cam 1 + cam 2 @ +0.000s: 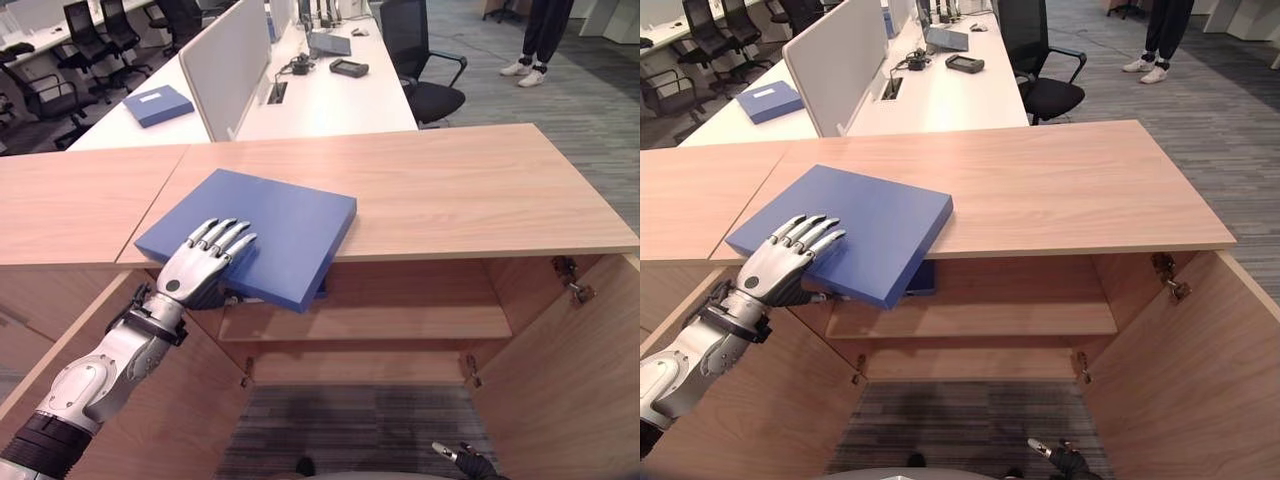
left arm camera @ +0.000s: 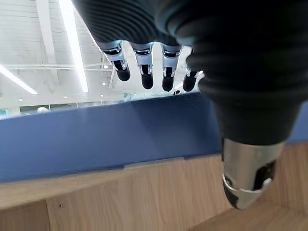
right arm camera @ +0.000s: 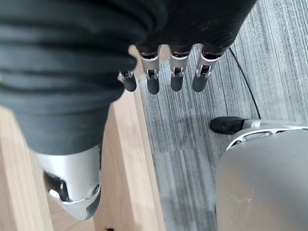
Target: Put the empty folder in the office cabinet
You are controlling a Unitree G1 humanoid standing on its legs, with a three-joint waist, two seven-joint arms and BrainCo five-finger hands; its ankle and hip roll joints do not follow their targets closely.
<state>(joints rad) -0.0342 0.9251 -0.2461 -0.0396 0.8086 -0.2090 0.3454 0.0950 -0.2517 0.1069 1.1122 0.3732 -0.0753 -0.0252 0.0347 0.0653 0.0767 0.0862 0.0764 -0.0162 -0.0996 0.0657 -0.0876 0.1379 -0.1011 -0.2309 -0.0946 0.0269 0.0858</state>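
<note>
Robot left hand (image 1: 205,262) grips the blue folder (image 1: 262,228) at its near edge, fingers flat on top and thumb beneath, the folder overhanging the cabinet top (image 1: 450,185) with its long axis toward 4 o'clock, above the open shelf (image 1: 400,322); right hand (image 3: 163,72) hangs low, relaxed.

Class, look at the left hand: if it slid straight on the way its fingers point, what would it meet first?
The left hand already lies on the blue folder. Going on across it, it would probably reach bare cabinet top; nothing else seems to stand in that line.
</note>
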